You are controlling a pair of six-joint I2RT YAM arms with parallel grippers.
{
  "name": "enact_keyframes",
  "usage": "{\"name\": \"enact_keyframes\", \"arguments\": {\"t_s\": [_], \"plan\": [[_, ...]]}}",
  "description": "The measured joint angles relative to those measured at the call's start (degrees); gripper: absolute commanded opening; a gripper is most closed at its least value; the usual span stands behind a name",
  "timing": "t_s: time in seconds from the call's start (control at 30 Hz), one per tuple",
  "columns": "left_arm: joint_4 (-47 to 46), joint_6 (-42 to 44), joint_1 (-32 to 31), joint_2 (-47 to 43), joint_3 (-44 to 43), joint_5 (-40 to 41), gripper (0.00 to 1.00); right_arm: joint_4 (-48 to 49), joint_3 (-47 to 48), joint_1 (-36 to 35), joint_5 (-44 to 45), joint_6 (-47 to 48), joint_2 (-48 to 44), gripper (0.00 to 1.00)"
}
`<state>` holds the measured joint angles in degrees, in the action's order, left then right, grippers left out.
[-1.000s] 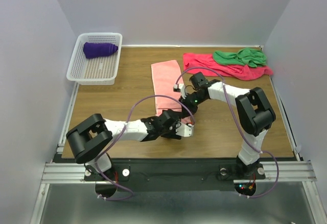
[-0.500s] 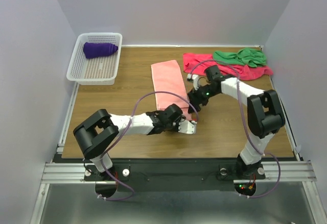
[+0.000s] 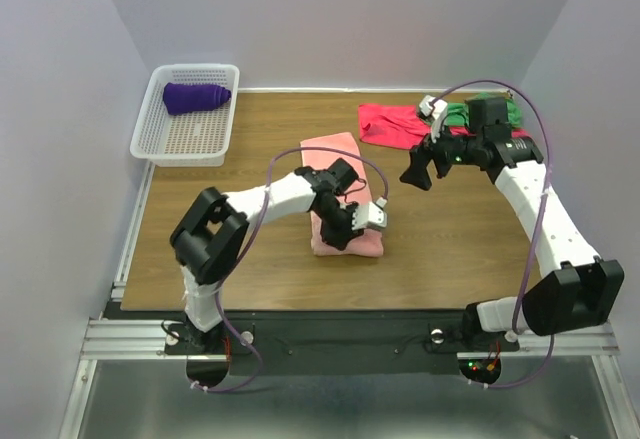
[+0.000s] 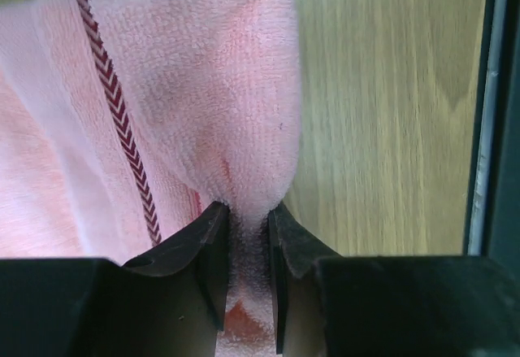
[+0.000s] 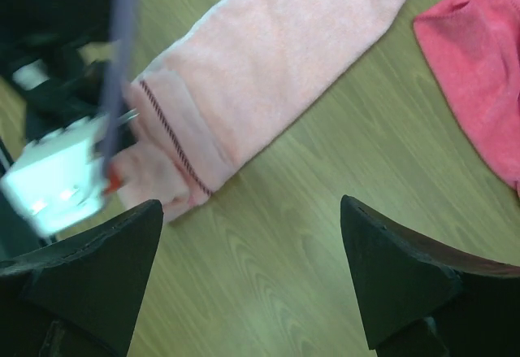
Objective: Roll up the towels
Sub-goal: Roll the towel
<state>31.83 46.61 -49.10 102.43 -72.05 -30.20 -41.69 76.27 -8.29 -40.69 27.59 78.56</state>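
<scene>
Two arms, one handover at the salmon-pink towel [image 3: 335, 154].
Left gripper [image 4: 248, 219] has clamped onto a fold at the near end, now doubled over at mid table [image 3: 450, 249]; we judge rolling has begun. Right gripper [image 3: 420, 167] has let go, jaws wide, lifted back toward the crimson towel [image 3: 395, 122]. Left arm hooks inward, wrist over the fold.

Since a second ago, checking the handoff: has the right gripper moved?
Yes. The right gripper left the salmon-pink towel, moving right and farther back, toward the crimson towel.
</scene>
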Motion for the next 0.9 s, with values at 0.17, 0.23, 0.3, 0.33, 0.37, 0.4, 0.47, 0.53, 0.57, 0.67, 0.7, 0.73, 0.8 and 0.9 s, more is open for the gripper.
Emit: {"name": "enact_keyframes", "arguments": {"t_s": [0.17, 0.23, 0.3, 0.33, 0.37, 0.4, 0.47, 0.53, 0.57, 0.67, 0.7, 0.73, 0.8, 0.9], "plan": [[11.6, 3.5, 6.8, 11.8, -10.8, -9.3, 0.35, -5.2, -0.7, 0.0, 0.0, 3.2, -3.1, 0.92], [16.9, 5.4, 8.7, 16.3, -16.1, -12.7, 0.37, -8.0, -1.4, 0.0, -0.4, 4.8, -4.9, 0.9], [21.1, 7.2, 9.9, 19.9, -20.2, -15.1, 0.37, -10.5, -1.4, 0.0, -1.1, 6.3, -6.0, 0.88], [23.1, 7.7, 10.3, 21.5, -22.1, -16.1, 0.38, -11.5, -1.4, -0.1, -1.5, 7.2, -6.6, 0.87], [24.8, 8.2, 10.6, 23.1, -23.7, -17.0, 0.38, -12.9, -1.4, -0.4, -1.9, 8.1, -7.4, 0.86], [26.0, 8.5, 10.9, 24.0, -24.6, -17.7, 0.38, -13.7, -1.7, -0.9, -1.9, 9.2, -8.0, 0.85], [28.0, 8.9, 11.1, 25.7, -26.4, -18.6, 0.41, -14.9, -2.6, -3.0, -1.1, 10.4, -9.0, 0.84], [29.4, 8.9, 11.3, 26.9, -27.7, -19.3, 0.41, -15.1, -4.1, -9.2, 1.5, 10.6, -9.6, 0.84], [29.9, 8.9, 11.3, 27.3, -28.1, -19.6, 0.42, -14.7, -5.0, -14.2, 4.6, 10.1, -9.6, 0.84], [30.9, 8.6, 11.7, 28.3, -28.9, -20.4, 0.46, -14.1, -7.1, -24.9, 9.8, 9.5, -8.2, 0.84], [31.2, 8.5, 11.8, 28.5, -29.1, -20.7, 0.47, -13.8, -7.4, -26.4, 11.6, 9.4, -7.4, 0.84], [31.6, 8.3, 12.0, 28.8, -29.4, -21.1, 0.48, -12.9, -7.8, -28.5, 14.4, 9.2, -6.4, 0.84], [32.6, 7.7, 12.5, 29.6, -30.3, -22.1, 0.51, -10.8, -8.7, -32.0, 19.7, 9.0, -4.0, 0.85], [33.9, 6.8, 12.9, 30.7, -31.4, -23.3, 0.54, -7.5, -9.7, -37.1, 25.9, 7.8, 0.9, 0.85]]}}
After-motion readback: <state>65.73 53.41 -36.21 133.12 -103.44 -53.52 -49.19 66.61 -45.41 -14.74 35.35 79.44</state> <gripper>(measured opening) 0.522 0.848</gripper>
